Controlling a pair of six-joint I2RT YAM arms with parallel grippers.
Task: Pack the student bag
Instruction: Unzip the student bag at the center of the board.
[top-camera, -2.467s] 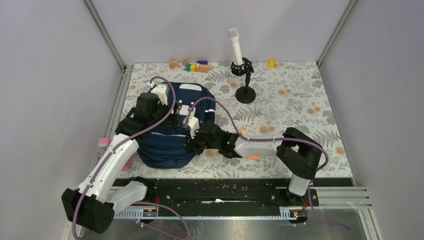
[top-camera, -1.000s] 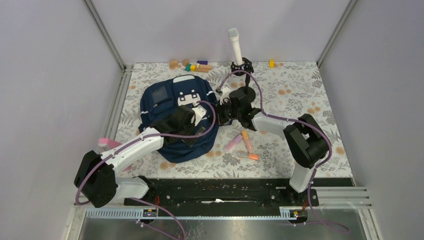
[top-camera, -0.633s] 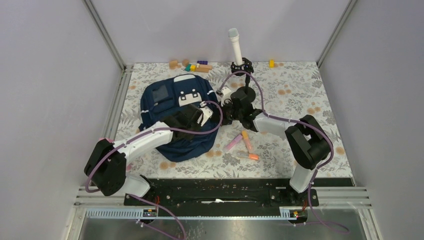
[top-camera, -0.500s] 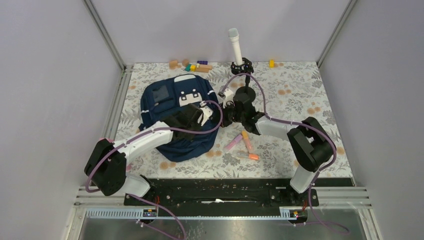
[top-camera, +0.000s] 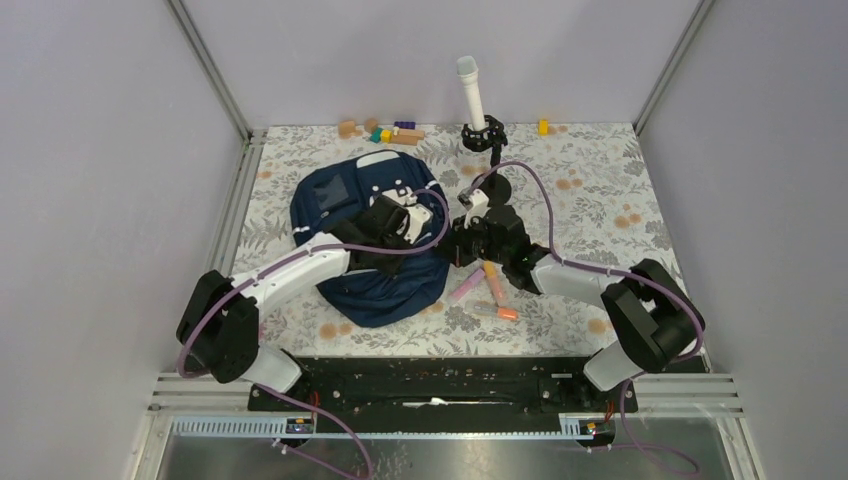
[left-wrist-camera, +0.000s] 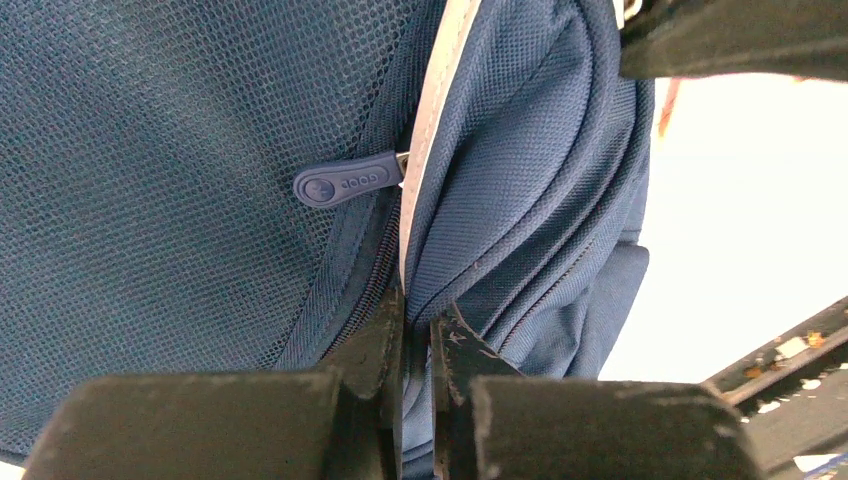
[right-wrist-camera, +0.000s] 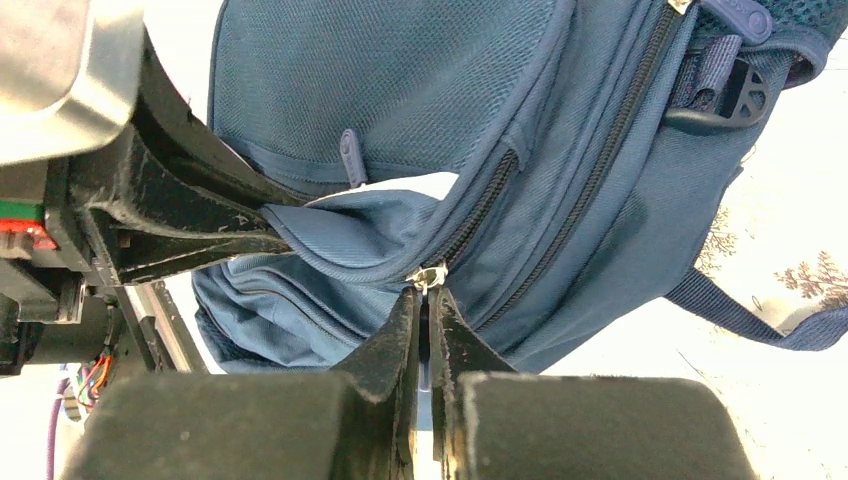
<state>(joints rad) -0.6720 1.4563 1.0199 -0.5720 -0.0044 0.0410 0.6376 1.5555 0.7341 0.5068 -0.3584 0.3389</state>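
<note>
On the left-centre of a floral-patterned table (top-camera: 600, 210), the student bag (top-camera: 385, 292) lies flat. Its far edge is well short of the back wall and its left side stops short of the metal rail. The left gripper (left-wrist-camera: 418, 325), jaws almost together, pinches a fold of navy fabric along the white zip trim. Just beside it, the right gripper (right-wrist-camera: 425, 300) is clamped narrow on a small metal zip slider (right-wrist-camera: 430, 273). The zip next to it gapes slightly and shows a pale sliver, but nothing of the contents can be made out. A blue rubber pull tab (left-wrist-camera: 345, 185) bears raised lettering that may read "good", though it is too small to be sure. Three markers lie on the cloth just right of the bag, under the right arm: a pink marker (top-camera: 465, 287), an orange marker (top-camera: 494, 283) and an orange-tipped marker (top-camera: 497, 313). Toy blocks (top-camera: 395, 132) and a white tube (top-camera: 470, 90) on a black stand sit near the back edge. Bare cloth spreads across the table's right half.
</note>
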